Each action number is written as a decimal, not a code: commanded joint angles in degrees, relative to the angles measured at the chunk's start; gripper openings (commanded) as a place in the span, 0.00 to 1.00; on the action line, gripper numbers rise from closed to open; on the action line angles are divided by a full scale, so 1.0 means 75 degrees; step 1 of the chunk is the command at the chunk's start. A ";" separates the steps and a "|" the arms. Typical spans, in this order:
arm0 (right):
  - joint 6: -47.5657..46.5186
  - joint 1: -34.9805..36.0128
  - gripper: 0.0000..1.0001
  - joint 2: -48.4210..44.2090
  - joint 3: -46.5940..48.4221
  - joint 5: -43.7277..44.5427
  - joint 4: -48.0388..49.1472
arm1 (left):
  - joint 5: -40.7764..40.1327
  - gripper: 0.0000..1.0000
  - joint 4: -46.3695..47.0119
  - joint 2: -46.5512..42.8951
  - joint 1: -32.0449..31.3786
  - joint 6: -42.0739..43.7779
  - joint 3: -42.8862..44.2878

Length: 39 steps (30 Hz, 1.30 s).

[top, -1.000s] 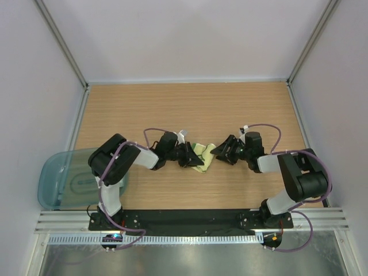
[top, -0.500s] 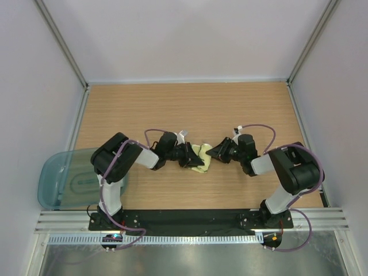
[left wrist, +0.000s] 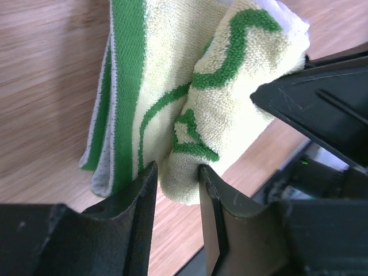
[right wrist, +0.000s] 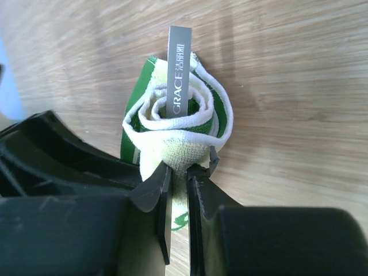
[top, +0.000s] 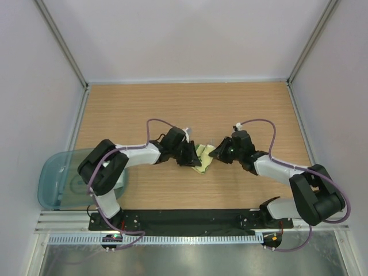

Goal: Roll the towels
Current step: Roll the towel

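Rolled green-and-cream towel (left wrist: 172,75) held from one end.
Only the right tool (right wrist: 178,175) pinches it, mid wooden surface (top: 190,109).

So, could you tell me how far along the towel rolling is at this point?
The green towel looks largely rolled: the right wrist view shows a spiral at its end. In hand: only the right gripper pinches it, with a flat part lying unrolled beside the roll. Left: finishing that roll. I cannot see a second towel clearly.
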 commanded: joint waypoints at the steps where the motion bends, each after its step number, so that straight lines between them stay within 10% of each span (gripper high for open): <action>1: -0.0464 0.0343 0.01 -0.0182 0.0790 0.1285 -0.2438 | -0.1844 0.36 -0.2232 -0.0325 -0.0443 0.1134 0.0447; 13: -0.0101 0.0906 0.01 0.0814 0.1646 0.1686 -0.3565 | -0.6450 0.38 -0.4238 -0.0724 -0.2974 0.2294 0.2322; 39: -0.0241 0.0953 0.01 0.1025 0.2174 0.1381 -0.4175 | -0.6486 0.44 -0.3594 0.0880 -0.4019 0.3057 0.3202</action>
